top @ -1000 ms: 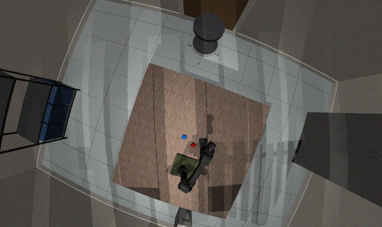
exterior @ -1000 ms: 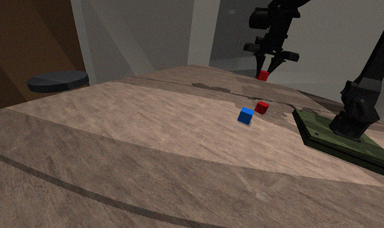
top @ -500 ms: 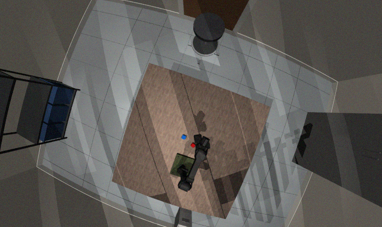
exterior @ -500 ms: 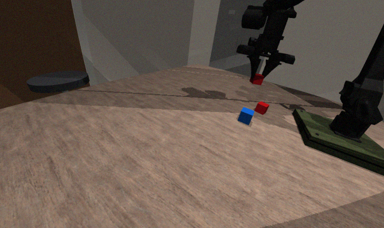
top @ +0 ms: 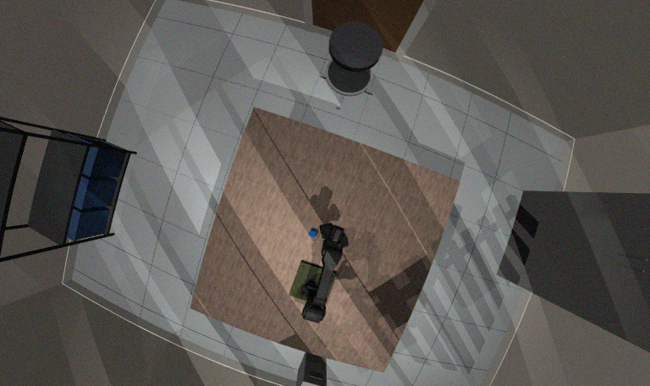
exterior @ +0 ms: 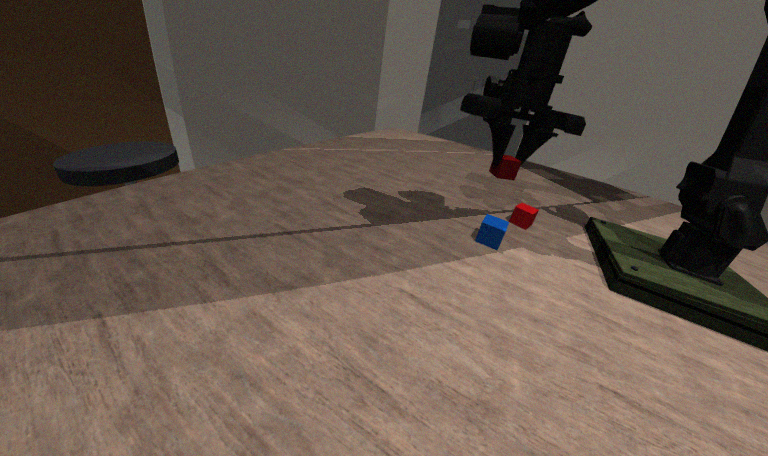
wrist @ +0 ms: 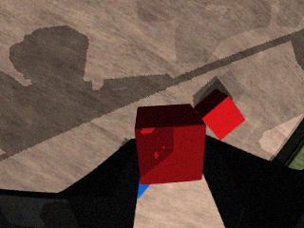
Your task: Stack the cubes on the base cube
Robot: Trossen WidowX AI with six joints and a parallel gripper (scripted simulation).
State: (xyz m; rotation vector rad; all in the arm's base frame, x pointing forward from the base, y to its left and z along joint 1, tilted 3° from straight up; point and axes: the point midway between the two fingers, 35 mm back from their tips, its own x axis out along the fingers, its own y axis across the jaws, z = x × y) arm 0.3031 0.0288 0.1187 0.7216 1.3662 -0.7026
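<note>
My gripper [exterior: 507, 160] [wrist: 167, 143] is shut on a red cube [exterior: 505, 169] [wrist: 172, 154] and holds it in the air above the table, roughly level. A second red cube [exterior: 523, 216] [wrist: 223, 118] rests on the table, below the gripper and towards the arm's base; the arm hides it in the top view. The blue cube [top: 312, 232] [exterior: 491, 232] sits on the table a short distance from that red cube. Only a sliver of it shows in the wrist view [wrist: 142, 190], behind the held cube and the left finger. Nothing rests on the blue cube.
The arm stands on a green base plate [top: 299, 278] [exterior: 651, 281] near the cubes. The wooden table [top: 268, 190] [exterior: 283, 360] carries dark shadows. A round dark stool [top: 355, 44] [exterior: 116, 162] stands beyond the table edge, and a rack with blue bins [top: 98, 190] stands at the left.
</note>
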